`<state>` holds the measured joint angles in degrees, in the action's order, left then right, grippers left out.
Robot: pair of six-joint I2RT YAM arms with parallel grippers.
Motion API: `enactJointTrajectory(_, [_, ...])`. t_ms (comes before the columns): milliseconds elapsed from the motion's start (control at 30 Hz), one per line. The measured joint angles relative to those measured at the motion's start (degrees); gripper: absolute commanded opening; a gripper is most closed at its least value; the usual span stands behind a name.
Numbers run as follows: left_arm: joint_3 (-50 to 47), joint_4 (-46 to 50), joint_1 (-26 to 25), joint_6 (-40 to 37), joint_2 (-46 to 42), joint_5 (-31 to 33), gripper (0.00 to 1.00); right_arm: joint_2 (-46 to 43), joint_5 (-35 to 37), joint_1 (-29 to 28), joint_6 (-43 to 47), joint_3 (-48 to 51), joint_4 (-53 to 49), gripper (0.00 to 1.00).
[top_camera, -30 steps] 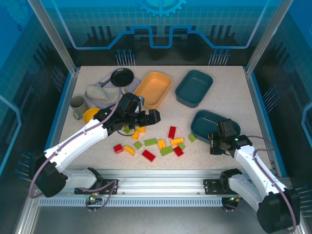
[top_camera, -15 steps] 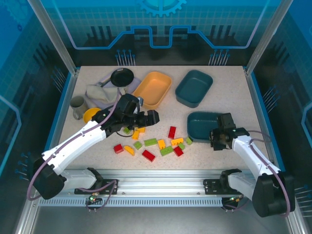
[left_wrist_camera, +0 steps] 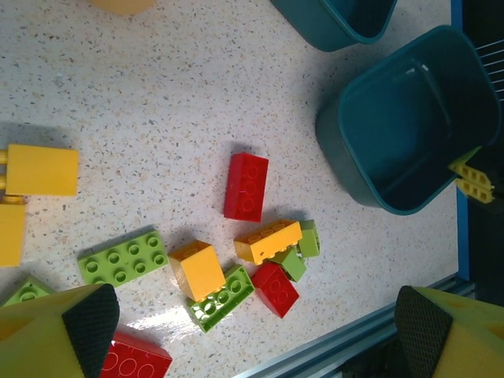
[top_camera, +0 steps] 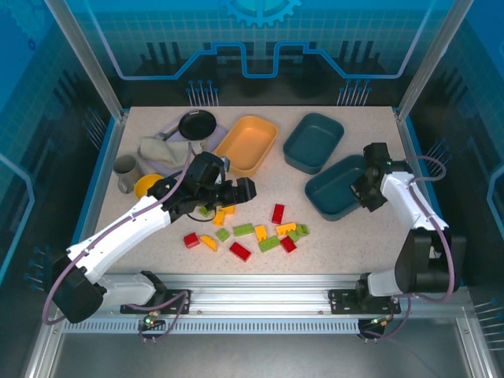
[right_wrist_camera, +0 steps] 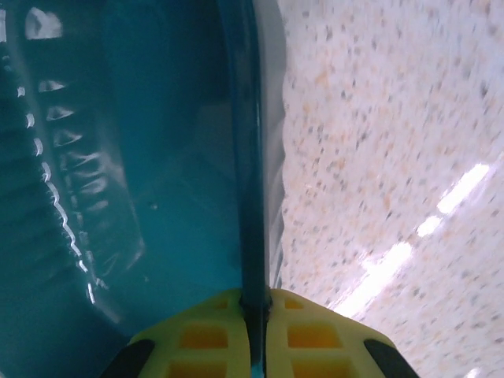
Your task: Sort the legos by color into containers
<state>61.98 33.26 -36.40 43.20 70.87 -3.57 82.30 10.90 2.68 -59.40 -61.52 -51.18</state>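
Red, yellow and green legos point(top_camera: 261, 233) lie scattered at the front middle of the table. In the left wrist view I pick out a red brick point(left_wrist_camera: 246, 186), a yellow brick point(left_wrist_camera: 268, 240) and a green one point(left_wrist_camera: 122, 256). My left gripper point(top_camera: 236, 194) hovers open over their left part, and nothing lies between its fingertips point(left_wrist_camera: 90, 315). The right gripper point(top_camera: 368, 193) is shut on the right rim of a dark teal tray point(top_camera: 335, 189), whose thin edge point(right_wrist_camera: 250, 157) is pinched between the yellow pads point(right_wrist_camera: 201, 339). An orange-yellow tray point(top_camera: 246, 144) and another teal tray point(top_camera: 313, 142) stand at the back.
A black round dish point(top_camera: 197, 124), a grey cloth point(top_camera: 161, 151), a grey cup point(top_camera: 124, 173) and a small yellow bowl point(top_camera: 147, 186) crowd the back left. The metal rail point(top_camera: 260, 283) runs along the table's near edge, close to the bricks.
The right gripper shut on the teal tray's rim just now; the tray sits a little further back than before. The left arm has hardly moved.
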Motion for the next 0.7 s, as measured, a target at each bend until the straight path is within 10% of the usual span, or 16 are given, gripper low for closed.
enactJointTrajectory(400, [6.4,1.6,0.2,-0.3,7.1,0.3,0.93,26.4,2.2,6.2,27.7,-24.8,-4.4,0.02])
enactJointTrajectory(700, [11.0,2.5,3.9,-1.3,12.6,-0.4,0.88,33.1,2.4,8.8,31.7,-38.3,-8.9,0.59])
